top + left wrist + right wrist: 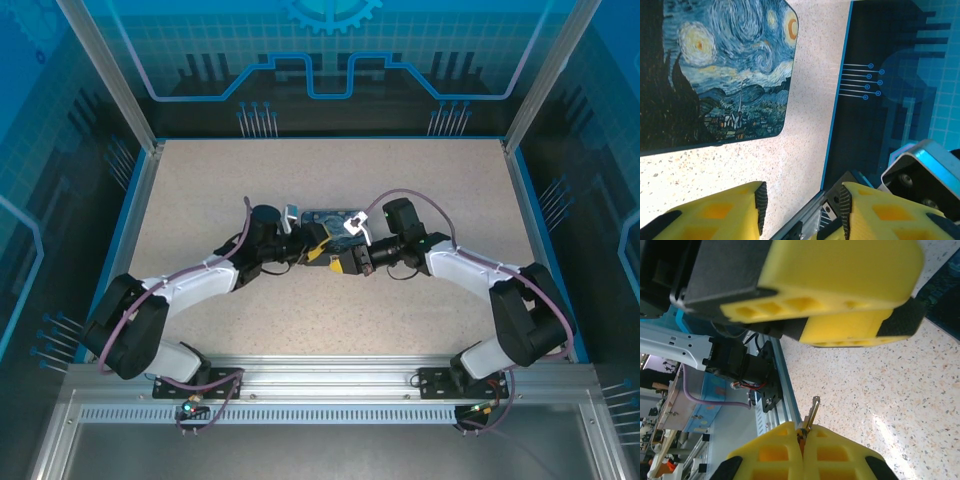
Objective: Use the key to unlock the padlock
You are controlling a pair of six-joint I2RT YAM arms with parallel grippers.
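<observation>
Item: the key (813, 411), a thin grey metal sliver with a dull shine, much narrower than either finger. Location: 6 o'clock of the right wrist view, above the speckled bench (880, 390). The right tool (802, 434) is pinched tight on its lower end. Long axis near upright, free tip toward 1 o'clock. The left tool (802, 196) stands partly parted, nothing between; painted box (730, 70) at its 11 o'clock.
</observation>
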